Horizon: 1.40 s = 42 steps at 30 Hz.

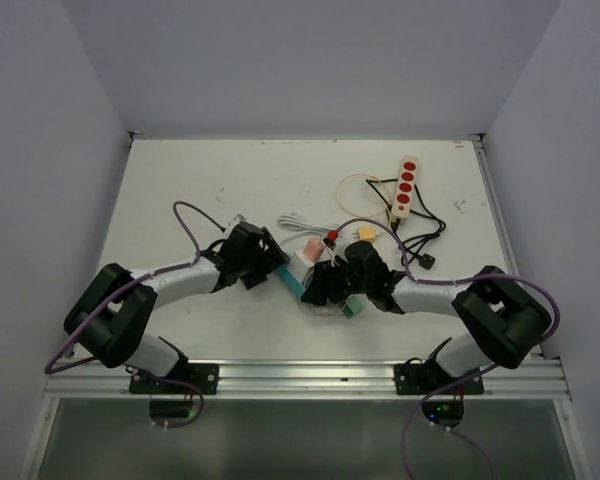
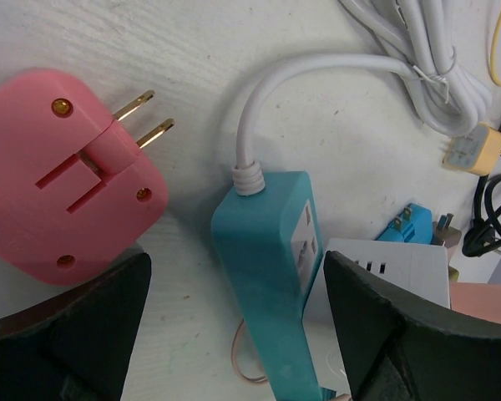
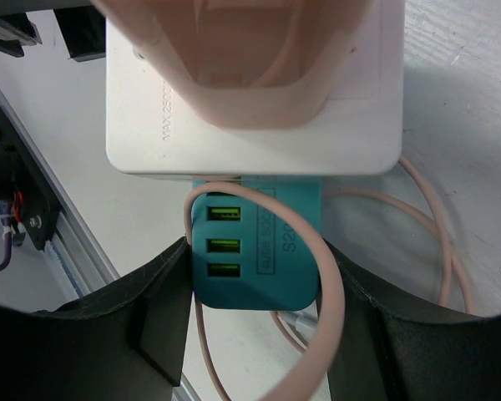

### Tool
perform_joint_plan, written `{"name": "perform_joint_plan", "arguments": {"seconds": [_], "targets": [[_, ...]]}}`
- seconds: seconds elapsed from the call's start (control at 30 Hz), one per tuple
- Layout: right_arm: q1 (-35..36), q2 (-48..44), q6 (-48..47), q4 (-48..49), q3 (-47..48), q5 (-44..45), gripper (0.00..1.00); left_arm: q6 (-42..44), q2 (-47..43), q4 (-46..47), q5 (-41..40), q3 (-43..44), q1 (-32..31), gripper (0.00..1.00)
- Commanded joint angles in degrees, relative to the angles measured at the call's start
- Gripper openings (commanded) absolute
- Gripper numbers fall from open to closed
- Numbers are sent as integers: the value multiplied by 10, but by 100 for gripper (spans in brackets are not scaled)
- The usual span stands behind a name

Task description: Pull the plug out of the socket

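— Where is our plug?
— We see the white plug block [image 3: 259, 150] stuck in the teal socket strip [image 3: 234, 292], in the middle of the worktop [image 1: 230, 180].
— Are we holding anything?
— Our right end effector [image 3: 255, 255] squeezes the strip's end from both sides. Our left end effector [image 2: 234, 267] is spread wide around the strip, not gripping. A pink adapter [image 2: 67, 175] lies beside it.

Pink adapter [image 2: 67, 175] lying flat; red-socket strip [image 1: 406, 187] far back.
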Motion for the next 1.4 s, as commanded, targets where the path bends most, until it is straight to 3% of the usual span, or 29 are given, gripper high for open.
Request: {"name": "perform_joint_plan", "arguments": {"seconds": [0.0,0.2,0.3,0.37,0.4,0.43,0.53,0.57,0.63,0.73,0.83,1.17,1.37], "targets": [[3,-3,4,56,3,-26,0,-23,14,27,8,20,-4,87],[3,-3,3,53,4,-29,0,-34,23,60,-9,15,-8,68],[4,-8,3,49,1,-30,0,-38,31,63,-9,15,-8,54],[3,-14,2,46,-1,-29,2,-37,33,66,-12,11,-9,38],[3,-19,2,44,-1,-29,6,-36,30,70,-15,8,-9,32],[3,-22,0,38,-2,-31,16,-34,27,76,-16,4,-9,19],[3,-34,-11,11,4,-31,44,-25,15,81,-24,-6,-9,0],[3,-38,-17,3,9,-29,60,-17,7,79,-29,-8,-9,0],[3,-54,-17,-19,12,-25,78,-5,0,74,-34,-11,-9,0],[2,-78,-18,-53,22,-12,90,9,-18,74,-41,-21,-9,0],[-2,-95,-19,-84,33,7,97,25,-34,74,-45,-34,-8,0],[-30,-122,-8,-122,72,25,98,65,-71,73,-43,-63,-8,0],[-40,-110,16,-105,91,24,91,77,-78,79,-37,-67,-8,0]]}}
